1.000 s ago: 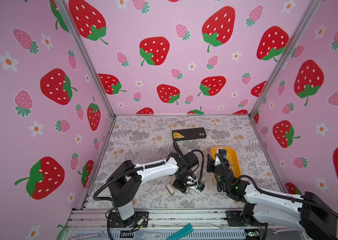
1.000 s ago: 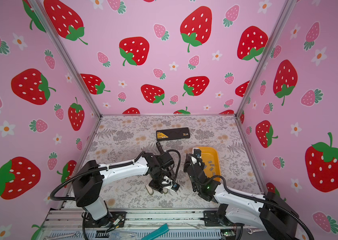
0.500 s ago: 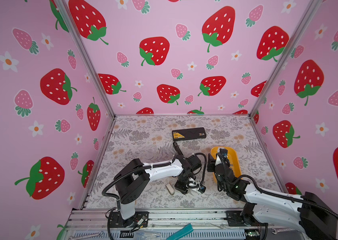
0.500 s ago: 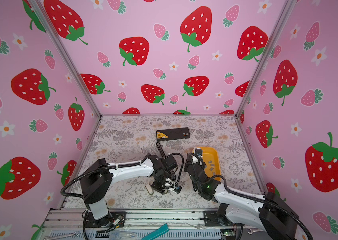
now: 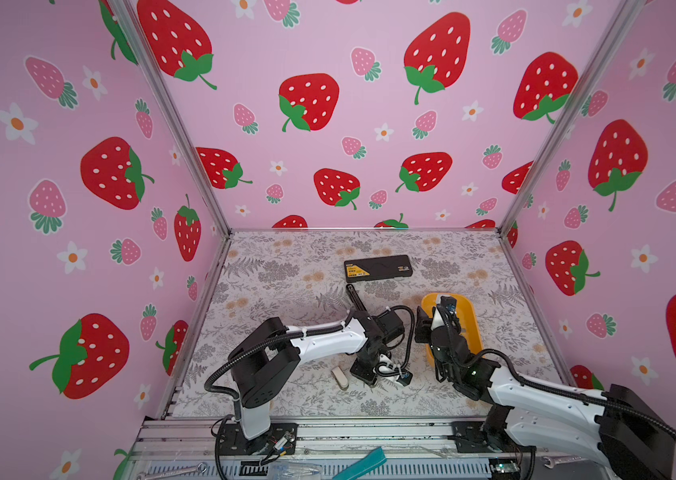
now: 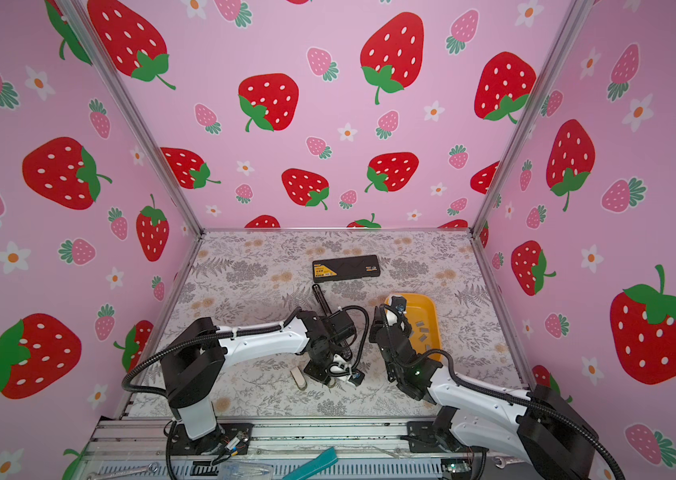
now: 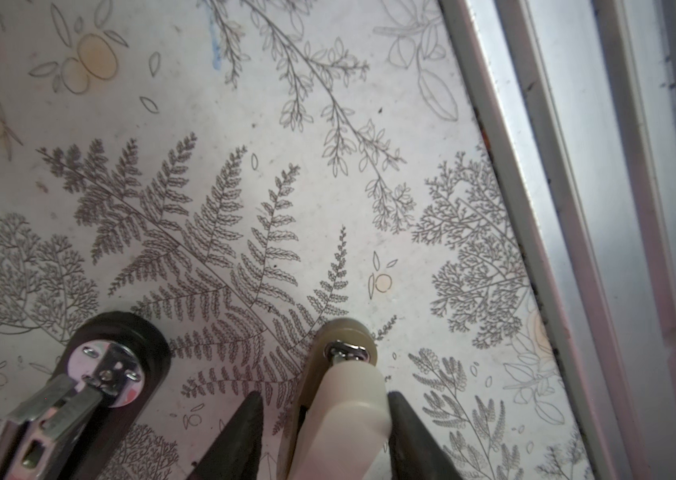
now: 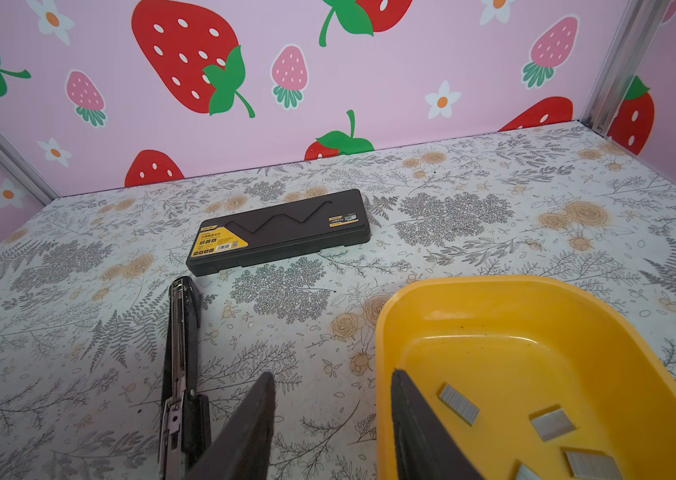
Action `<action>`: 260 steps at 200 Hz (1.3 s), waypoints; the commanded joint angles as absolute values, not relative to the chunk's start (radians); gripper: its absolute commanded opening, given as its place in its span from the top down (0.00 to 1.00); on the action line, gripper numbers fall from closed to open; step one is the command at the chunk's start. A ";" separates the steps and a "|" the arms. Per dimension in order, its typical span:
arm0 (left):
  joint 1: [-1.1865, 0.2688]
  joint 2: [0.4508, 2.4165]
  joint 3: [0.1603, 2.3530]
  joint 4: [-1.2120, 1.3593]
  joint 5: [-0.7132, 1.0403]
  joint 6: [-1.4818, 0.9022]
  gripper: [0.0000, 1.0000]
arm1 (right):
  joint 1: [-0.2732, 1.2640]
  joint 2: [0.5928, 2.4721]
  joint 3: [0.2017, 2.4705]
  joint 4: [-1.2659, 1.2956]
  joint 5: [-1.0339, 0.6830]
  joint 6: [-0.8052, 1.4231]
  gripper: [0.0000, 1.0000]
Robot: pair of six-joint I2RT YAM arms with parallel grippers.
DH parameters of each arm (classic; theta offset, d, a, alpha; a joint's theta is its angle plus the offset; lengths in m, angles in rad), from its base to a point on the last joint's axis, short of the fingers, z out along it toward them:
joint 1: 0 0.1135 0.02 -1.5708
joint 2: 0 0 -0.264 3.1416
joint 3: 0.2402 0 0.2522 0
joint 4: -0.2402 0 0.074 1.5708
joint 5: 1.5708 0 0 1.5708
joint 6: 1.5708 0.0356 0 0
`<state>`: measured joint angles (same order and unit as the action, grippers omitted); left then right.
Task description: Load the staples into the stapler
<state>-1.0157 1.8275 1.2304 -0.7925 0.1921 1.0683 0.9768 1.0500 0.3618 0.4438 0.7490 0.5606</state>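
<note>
Toward 7 o'clock on the floral table [image 5: 286, 266], in both top views, a short cream bar [image 5: 339, 378] lies flat. Just right of it the left gripper [image 7: 325, 395] reaches down. The left wrist view shows another cream bar's metal-tipped end between the two dark fingers [image 7: 240, 436] (whether they squeeze it or merely straddle it cannot be told). Near the centre the black stapler [image 5: 354, 296] lies open, metal channel up, pointing toward 12 o'clock. Beyond it, at 12, sits a black box [image 5: 378, 268] with a yellow label. At 3 o'clock the right gripper [image 8: 332, 376] hangs with jaws spread and empty, straddling the 9 o'clock rim of a yellow tray [image 8: 382, 332]. The staples [image 8: 459, 403], small grey strips, lie loose inside that tray.
</note>
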 commanded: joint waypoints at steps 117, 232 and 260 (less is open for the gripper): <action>-1.023 1.858 1.262 -0.849 0.203 1.114 0.78 | 0.956 1.034 0.369 0.407 0.744 0.624 0.52; -0.867 1.557 1.266 -0.779 0.340 1.063 1.00 | 0.928 0.899 0.323 0.419 0.645 0.686 0.37; -0.806 1.446 1.192 -0.598 0.324 0.990 1.00 | 0.928 0.958 0.355 0.448 0.525 0.624 0.39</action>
